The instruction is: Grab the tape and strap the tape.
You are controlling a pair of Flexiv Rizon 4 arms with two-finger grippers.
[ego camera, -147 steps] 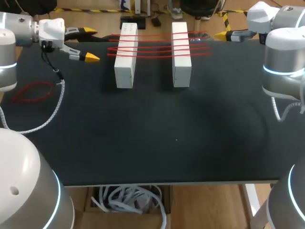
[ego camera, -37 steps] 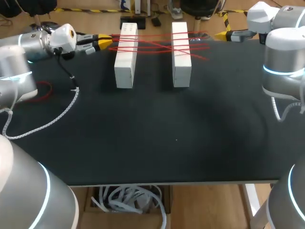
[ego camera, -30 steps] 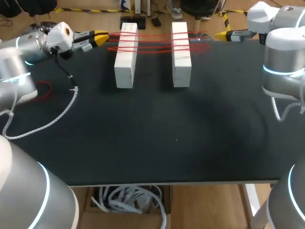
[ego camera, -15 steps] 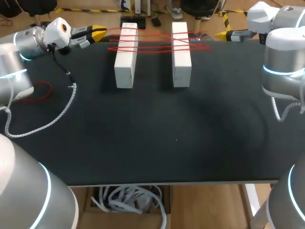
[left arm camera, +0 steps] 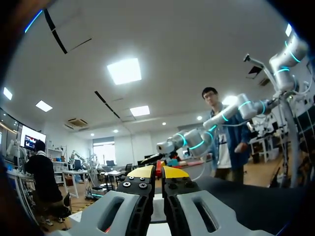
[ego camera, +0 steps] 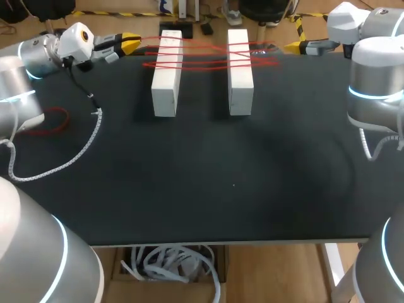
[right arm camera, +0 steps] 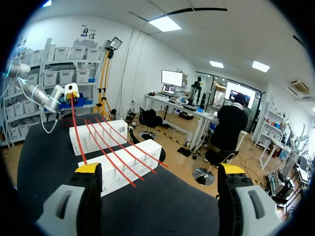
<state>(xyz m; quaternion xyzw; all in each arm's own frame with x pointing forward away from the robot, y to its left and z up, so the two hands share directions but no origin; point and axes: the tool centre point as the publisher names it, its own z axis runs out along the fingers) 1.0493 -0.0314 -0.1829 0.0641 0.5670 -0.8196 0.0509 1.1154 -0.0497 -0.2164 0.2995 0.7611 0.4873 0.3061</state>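
Two white blocks (ego camera: 166, 74) (ego camera: 240, 71) lie side by side at the table's far edge, with several red bands (ego camera: 202, 62) stretched across both. My left gripper (ego camera: 130, 43) sits just left of the left block, shut on the end of one taut red band (ego camera: 202, 44). In the left wrist view its fingers (left arm camera: 158, 172) press together with a bit of red between them. My right gripper (ego camera: 294, 45) hangs at the far right, past the right block, open and holding nothing. From the right wrist view (right arm camera: 160, 170) both blocks (right arm camera: 123, 164) lie ahead of it.
A loose red band (ego camera: 43, 120) lies at the table's left edge. My left arm's white coiled cable (ego camera: 66, 156) trails over the left part of the black table (ego camera: 221, 183).
Over the last second my left gripper has drawn back a little toward the far left corner, pulling its band straighter. In the last half second it was still moving slowly. The right arm stayed still.
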